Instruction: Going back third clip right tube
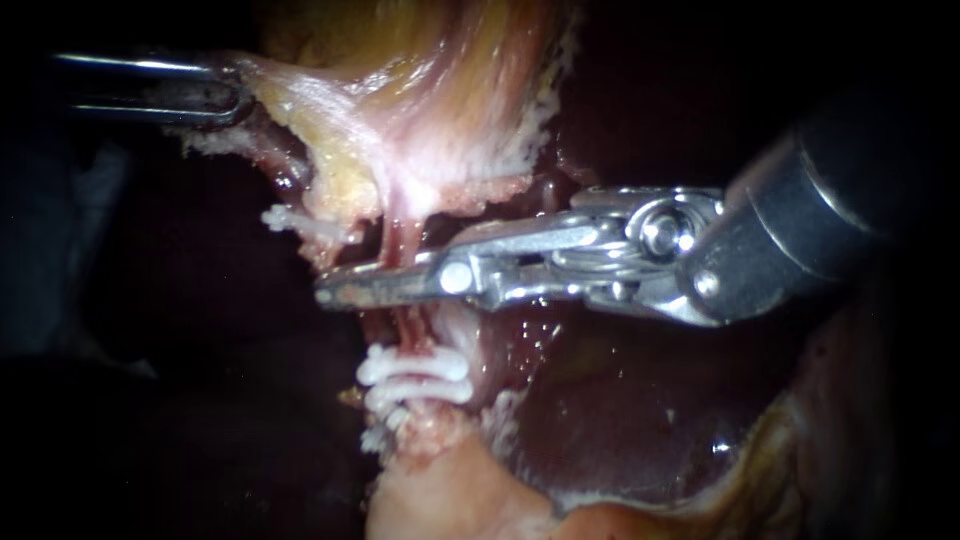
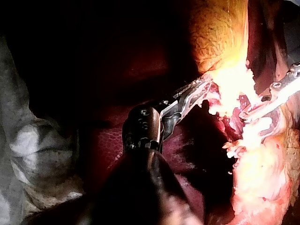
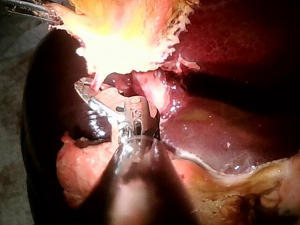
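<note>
- Endoscope view: right tool (image 1: 370, 283) comes in from the right and lies level across the right tube (image 1: 401, 232), with its tip just past the tube on the left.
- Can't tell if the right tool is open or closed. Its tip overlaps the tube and hides the contact.
- Right tube runs vertically from the gallbladder (image 1: 430, 110) down behind the tool to the pale tissue (image 1: 450, 490) at the bottom.
- Below the tool, two white clips sit across the tube, stacked and nearly touching: upper clip (image 1: 415, 365), lower clip (image 1: 425, 391).
- A lone clip (image 1: 295, 222) sits left of the tube, above the tool tip.
- Left tool (image 1: 232, 92) enters from the upper left and is clamped on the gallbladder edge. The tissue is stretched between it and the tube.
- Liver (image 1: 620, 400) is dark red and glossy, under the right tool's shaft.
- Left wrist view: left tool (image 2: 200, 89) bites the bright gallbladder edge. The right tool (image 2: 247, 114) is ahead of it, against the same tissue.
- Right wrist view: right tool (image 3: 86, 90) has its tip at the base of the bright tissue, with the liver (image 3: 225, 131) beside it.
</note>
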Controlling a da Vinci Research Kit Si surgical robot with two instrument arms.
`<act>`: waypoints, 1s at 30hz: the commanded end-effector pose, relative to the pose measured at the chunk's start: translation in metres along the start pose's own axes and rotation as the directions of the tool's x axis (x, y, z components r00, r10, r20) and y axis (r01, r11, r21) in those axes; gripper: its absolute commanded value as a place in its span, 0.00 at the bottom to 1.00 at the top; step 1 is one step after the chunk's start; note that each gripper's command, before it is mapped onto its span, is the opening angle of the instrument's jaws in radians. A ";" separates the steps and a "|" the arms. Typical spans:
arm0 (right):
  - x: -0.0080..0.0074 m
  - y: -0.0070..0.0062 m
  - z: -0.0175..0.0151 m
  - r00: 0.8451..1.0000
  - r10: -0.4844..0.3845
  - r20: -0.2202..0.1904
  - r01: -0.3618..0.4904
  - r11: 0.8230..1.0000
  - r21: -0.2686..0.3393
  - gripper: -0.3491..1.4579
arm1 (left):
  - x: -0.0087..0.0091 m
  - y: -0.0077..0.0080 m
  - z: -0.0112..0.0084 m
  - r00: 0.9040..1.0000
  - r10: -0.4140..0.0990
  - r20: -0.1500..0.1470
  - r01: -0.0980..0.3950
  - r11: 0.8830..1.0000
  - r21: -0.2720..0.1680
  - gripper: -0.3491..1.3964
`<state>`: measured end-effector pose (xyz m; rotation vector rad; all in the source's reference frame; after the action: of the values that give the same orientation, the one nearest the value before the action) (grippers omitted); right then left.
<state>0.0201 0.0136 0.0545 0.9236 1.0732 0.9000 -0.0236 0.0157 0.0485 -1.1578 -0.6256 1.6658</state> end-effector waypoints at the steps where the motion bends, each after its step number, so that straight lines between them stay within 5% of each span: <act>1: 0.0000 0.0000 0.0000 1.000 -0.005 -0.001 0.005 1.000 0.000 0.00 | 0.0000 0.0000 0.0000 1.000 0.000 0.000 0.000 1.000 0.000 0.00; 3: -0.0001 0.0001 0.0001 0.999 -0.035 0.004 0.035 0.999 0.001 0.00 | 0.0000 0.0000 0.0000 1.000 0.000 0.000 0.000 1.000 0.000 0.00; 6: 0.0000 0.0004 0.0003 0.995 -0.092 -0.028 0.092 0.995 0.022 0.30 | 0.0000 0.0000 0.0000 1.000 0.000 0.000 0.000 1.000 0.000 0.00; 9: -0.0001 0.0008 0.0007 0.995 -0.092 -0.047 0.093 0.995 0.029 0.42 | 0.0000 0.0000 0.0000 1.000 0.000 0.000 0.000 1.000 0.000 0.00; 17: -0.0018 0.0027 0.0021 0.986 -0.159 -0.052 0.160 0.987 0.019 0.46 | 0.0000 0.0000 0.0000 1.000 0.000 0.000 0.000 1.000 0.000 0.00; 30: -0.0028 0.0069 0.0016 0.934 -0.356 -0.016 0.354 0.932 -0.083 0.46 | -0.0002 0.0000 0.0000 1.000 0.001 0.000 -0.001 1.000 0.001 0.00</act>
<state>0.0198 0.0132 0.0622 0.6201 1.1763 0.6496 -0.0237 0.0156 0.0486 -1.1582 -0.6242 1.6663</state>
